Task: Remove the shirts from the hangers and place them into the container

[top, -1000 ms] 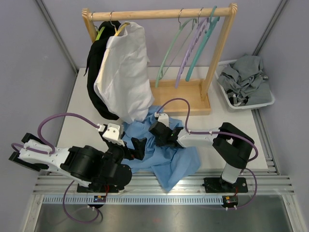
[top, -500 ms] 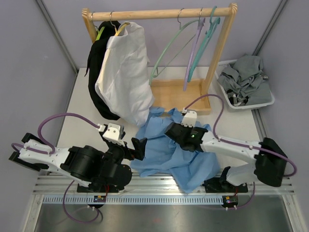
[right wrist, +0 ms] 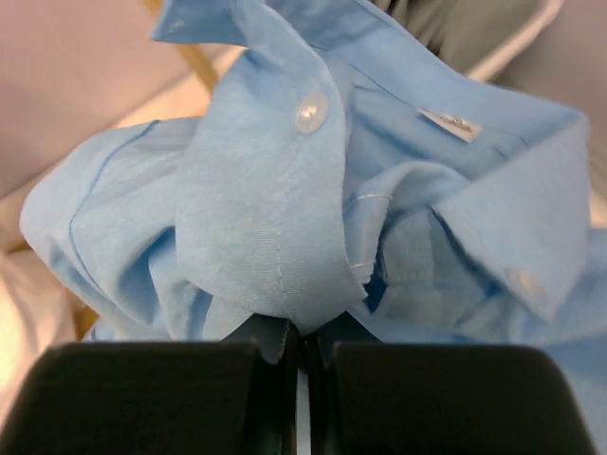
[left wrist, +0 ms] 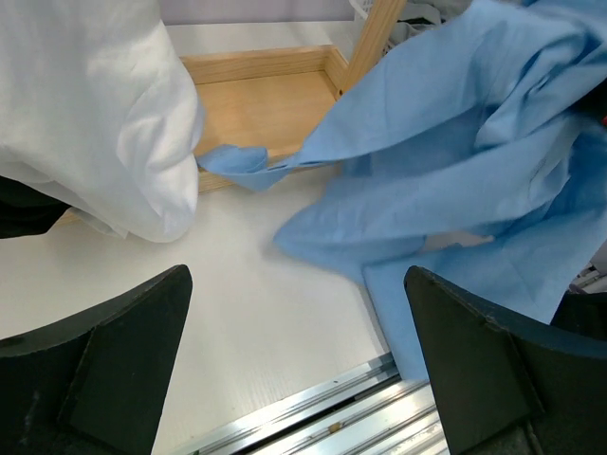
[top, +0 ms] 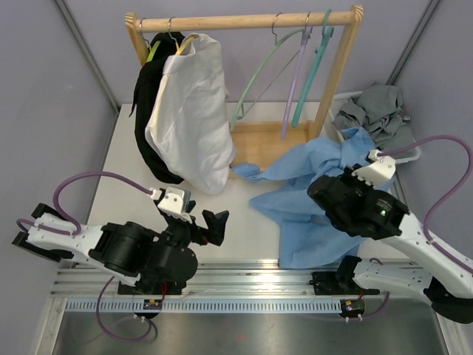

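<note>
My right gripper [top: 347, 164] [right wrist: 302, 346] is shut on the light blue shirt [top: 303, 185] [right wrist: 285, 209], pinching cloth near its collar. The shirt hangs lifted beside the container [top: 411, 157], its tail trailing over the table. The container is a white basket that holds a grey shirt [top: 378, 115]. A white shirt [top: 192, 111] and a black shirt [top: 146, 103] hang on the yellow hanger [top: 185, 41] and the lime hanger [top: 154, 50]. The mint hanger [top: 259, 81], lilac hanger [top: 297, 78] and teal hanger [top: 316, 66] hang bare. My left gripper [top: 211, 225] [left wrist: 299, 284] is open above the table.
The wooden rail frame [top: 244, 22] stands at the back, and its base board [top: 270, 140] lies under the hangers. A corner of the blue shirt [left wrist: 232, 159] rests on that board. A metal rail [top: 244, 277] runs along the near table edge.
My right gripper has shut on the blue shirt and swung right and up, dragging it from the table's middle toward the basket. The left arm has stayed put, open.
</note>
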You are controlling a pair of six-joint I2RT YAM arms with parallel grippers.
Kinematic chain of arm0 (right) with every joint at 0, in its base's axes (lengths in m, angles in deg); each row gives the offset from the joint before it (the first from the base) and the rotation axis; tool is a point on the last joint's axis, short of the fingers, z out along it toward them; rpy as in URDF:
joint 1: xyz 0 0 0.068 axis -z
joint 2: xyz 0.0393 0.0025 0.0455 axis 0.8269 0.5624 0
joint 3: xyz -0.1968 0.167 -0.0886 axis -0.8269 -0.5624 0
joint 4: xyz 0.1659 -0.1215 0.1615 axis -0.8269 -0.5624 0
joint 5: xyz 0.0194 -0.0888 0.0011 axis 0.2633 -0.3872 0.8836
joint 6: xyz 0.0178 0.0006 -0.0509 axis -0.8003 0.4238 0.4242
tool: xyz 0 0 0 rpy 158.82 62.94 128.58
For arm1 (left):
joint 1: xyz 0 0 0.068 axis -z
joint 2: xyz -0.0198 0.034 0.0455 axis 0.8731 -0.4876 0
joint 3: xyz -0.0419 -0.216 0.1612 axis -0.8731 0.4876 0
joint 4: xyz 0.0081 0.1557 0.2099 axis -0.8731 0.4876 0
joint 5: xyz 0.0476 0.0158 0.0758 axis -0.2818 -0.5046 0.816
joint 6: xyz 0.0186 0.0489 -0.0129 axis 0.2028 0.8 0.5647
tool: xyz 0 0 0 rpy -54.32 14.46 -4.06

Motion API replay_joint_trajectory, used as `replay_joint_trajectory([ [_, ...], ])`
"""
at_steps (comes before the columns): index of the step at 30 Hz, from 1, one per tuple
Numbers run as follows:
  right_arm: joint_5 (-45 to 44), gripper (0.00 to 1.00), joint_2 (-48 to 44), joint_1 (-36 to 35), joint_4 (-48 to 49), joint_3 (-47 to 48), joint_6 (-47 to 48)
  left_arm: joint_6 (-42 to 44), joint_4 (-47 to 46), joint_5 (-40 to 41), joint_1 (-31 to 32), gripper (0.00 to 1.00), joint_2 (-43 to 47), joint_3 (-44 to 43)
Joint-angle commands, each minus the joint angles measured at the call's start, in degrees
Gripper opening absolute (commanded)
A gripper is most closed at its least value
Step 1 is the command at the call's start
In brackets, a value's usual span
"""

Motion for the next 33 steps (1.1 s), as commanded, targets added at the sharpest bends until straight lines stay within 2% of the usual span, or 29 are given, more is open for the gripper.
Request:
replay_joint_trajectory([
  [1, -13.6, 0.00, -1.5, 4.6, 9.4, 5.7, 25.4, 1.6, -4.9, -0.7, 0.3, 0.99, 1.2, 0.1],
  [2, -13.3, 0.00, -2.0, 6.1, 20.1, 6.0, 31.4, 1.9, -5.2, -1.0, 0.3, 0.99, 1.3, 0.0],
  [3, -12.3, 0.00, -2.7, 9.8, 25.6, 6.0, 37.2, 2.4, -5.7, -1.1, 0.3, 0.98, 1.4, 0.1],
  [4, -11.1, 0.00, -4.4, 11.8, 32.2, 5.1, 50.5, 2.4, -5.7, -1.5, 0.3, 0.98, 1.6, 0.1],
  [5, -9.0, 0.00, -5.2, 13.7, 47.0, 3.8, 57.2, 2.5, -5.8, -1.7, 0.3, 0.98, 1.8, 0.1],
  [7, -7.8, 0.00, -5.9, 18.0, 57.9, 2.1, 68.8, 4.1, -7.6, -2.4, 0.3, 0.99, 2.2, 0.5],
  [9, -5.8, 0.00, -2.9, 21.0, 63.7, 5.6, 72.3, 6.8, -10.4, -3.1, 0.3, 0.99, 2.6, 0.7],
  [13, 5.5, 0.00, 5.2, 35.1, 61.9, 14.1, 71.8, 9.7, -12.5, -4.7, 0.2, 0.99, 3.2, 0.3],
  [16, 15.9, 0.00, 12.6, 44.7, 57.7, 22.2, 64.9, 10.5, -13.3, -5.8, 0.3, 0.98, 4.2, 0.4],
  [17, 18.2, 0.00, 14.8, 50.5, 56.8, 24.5, 63.3, 11.0, -13.7, -6.2, 0.3, 0.98, 4.6, 0.6],
  [21, 25.0, 0.00, 27.8, 59.0, 55.3, 38.7, 60.3, 11.3, -13.3, -7.1, 0.3, 0.98, 5.8, 0.7],
  [25, 31.4, 0.00, 36.9, 62.3, 62.2, 49.2, 61.7, 12.1, -12.9, -7.2, 0.3, 0.98, 6.4, 0.4],
  [30, 40.4, 0.00, 49.7, 63.1, 69.9, 67.3, 63.2, 12.9, -12.5, -5.4, 0.2, 0.99, 7.2, 0.6],
  [33, 46.2, 0.00, 56.4, 63.2, 81.3, 76.5, 64.3, 14.1, -14.5, -5.0, 0.2, 0.99, 8.3, 2.0],
])
